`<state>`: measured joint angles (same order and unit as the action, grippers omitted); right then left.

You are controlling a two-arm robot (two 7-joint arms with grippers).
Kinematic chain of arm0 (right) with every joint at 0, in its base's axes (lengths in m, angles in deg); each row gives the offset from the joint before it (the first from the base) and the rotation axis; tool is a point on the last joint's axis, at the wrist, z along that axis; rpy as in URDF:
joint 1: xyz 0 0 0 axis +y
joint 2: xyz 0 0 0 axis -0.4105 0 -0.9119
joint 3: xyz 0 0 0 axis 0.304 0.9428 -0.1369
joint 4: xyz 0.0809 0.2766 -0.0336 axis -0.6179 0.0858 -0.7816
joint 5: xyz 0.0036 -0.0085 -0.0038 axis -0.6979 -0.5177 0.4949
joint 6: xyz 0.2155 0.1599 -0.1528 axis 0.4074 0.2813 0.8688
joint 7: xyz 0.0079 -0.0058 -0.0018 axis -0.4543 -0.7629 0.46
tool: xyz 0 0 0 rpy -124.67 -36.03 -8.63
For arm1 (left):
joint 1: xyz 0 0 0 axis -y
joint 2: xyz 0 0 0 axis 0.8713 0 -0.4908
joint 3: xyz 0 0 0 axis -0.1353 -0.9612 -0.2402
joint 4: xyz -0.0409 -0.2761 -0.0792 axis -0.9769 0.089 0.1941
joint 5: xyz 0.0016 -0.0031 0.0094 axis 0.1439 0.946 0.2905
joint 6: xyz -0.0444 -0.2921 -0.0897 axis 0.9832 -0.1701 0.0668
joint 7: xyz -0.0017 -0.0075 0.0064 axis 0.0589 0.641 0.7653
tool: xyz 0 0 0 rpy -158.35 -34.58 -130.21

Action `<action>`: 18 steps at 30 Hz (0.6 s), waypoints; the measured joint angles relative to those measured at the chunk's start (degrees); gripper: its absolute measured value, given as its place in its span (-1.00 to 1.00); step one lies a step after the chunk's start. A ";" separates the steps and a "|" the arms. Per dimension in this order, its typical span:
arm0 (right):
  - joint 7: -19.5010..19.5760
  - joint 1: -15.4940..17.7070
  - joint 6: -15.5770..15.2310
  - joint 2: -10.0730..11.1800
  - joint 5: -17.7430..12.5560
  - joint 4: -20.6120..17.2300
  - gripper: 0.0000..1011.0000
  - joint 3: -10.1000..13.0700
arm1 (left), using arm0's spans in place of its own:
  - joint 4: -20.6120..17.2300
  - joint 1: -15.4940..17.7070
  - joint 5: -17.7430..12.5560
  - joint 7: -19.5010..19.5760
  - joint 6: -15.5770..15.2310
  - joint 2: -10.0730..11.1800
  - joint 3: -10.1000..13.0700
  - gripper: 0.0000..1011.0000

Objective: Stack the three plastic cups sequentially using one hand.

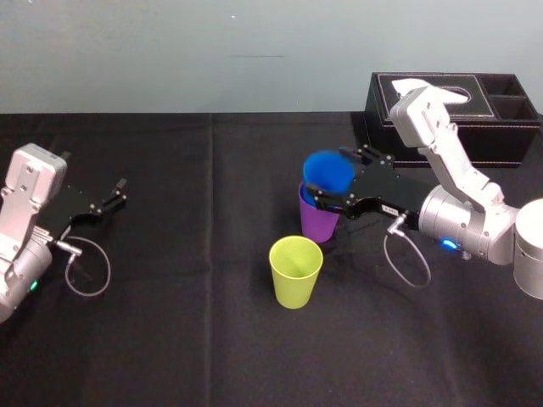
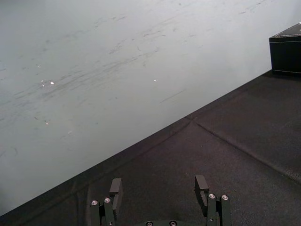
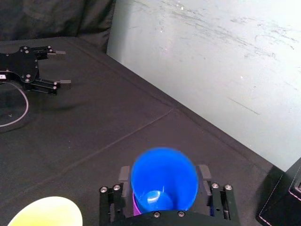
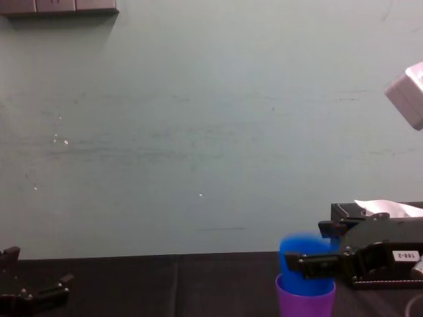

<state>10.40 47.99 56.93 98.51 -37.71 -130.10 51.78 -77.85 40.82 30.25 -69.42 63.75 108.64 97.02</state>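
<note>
Open black table left of yellow-green cup; tissue box far right.

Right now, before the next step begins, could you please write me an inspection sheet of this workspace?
Surface: table covered with black cloth, with a few creases.
Job's things: blue cup partly inside the purple cup, leaning; yellow-green cup upright, alone, nearer the robot.
Clutter: black tissue box at the far right.
End effectors: right end effector opening around the blue cup; left end effector open at the left, holding nothing.
Cables: left cable loop and right cable loop, grey, one by each wrist.
Surroundings: pale scuffed wall behind the table; switch panel on the wall at the upper left.
</note>
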 joint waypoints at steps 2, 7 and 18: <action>0.00 0.01 0.00 0.01 0.00 -0.01 0.82 0.01 | 0.00 0.00 0.00 0.00 0.00 0.00 0.00 1.00; 0.00 0.00 -0.03 0.01 0.00 -0.04 0.98 0.03 | 0.00 0.00 0.00 0.00 0.00 0.00 0.00 1.00; 0.02 0.01 -0.06 0.01 0.00 -0.04 0.98 0.03 | 0.00 0.00 0.00 0.00 0.00 0.00 0.00 1.00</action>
<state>10.41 48.00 56.87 98.51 -37.71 -130.14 51.81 -77.85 40.82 30.25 -69.42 63.75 108.64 97.02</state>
